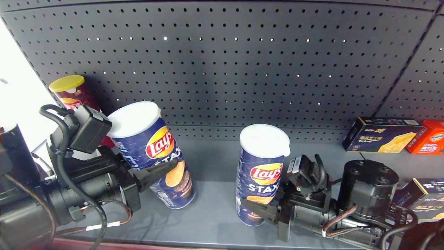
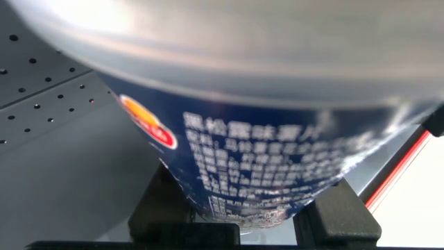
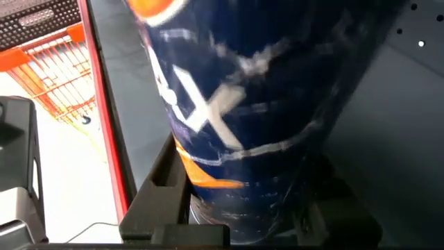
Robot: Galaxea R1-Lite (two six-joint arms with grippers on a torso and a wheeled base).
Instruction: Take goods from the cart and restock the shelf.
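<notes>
Blue-wrapped cans sit between the fingers of both hands at the shelf [image 1: 215, 198]: the left hand [image 1: 151, 158] clamps a tilted can [image 1: 158, 147], the right hand [image 1: 260, 199] grips an upright can [image 1: 263, 166]. Judged near placement; neither released yet.

The left can [image 1: 152, 152] and right can [image 1: 262, 173] were navy with white lids and red-and-yellow logos. The far can [image 1: 74, 92] was maroon with a yellow lid. The pegboard [image 1: 222, 69] was dark grey, dotted with holes. The navy box [image 1: 381, 135] bore yellow; the red box [image 1: 428, 137] was orange-red. The cart [image 3: 48, 62] was orange.
</notes>
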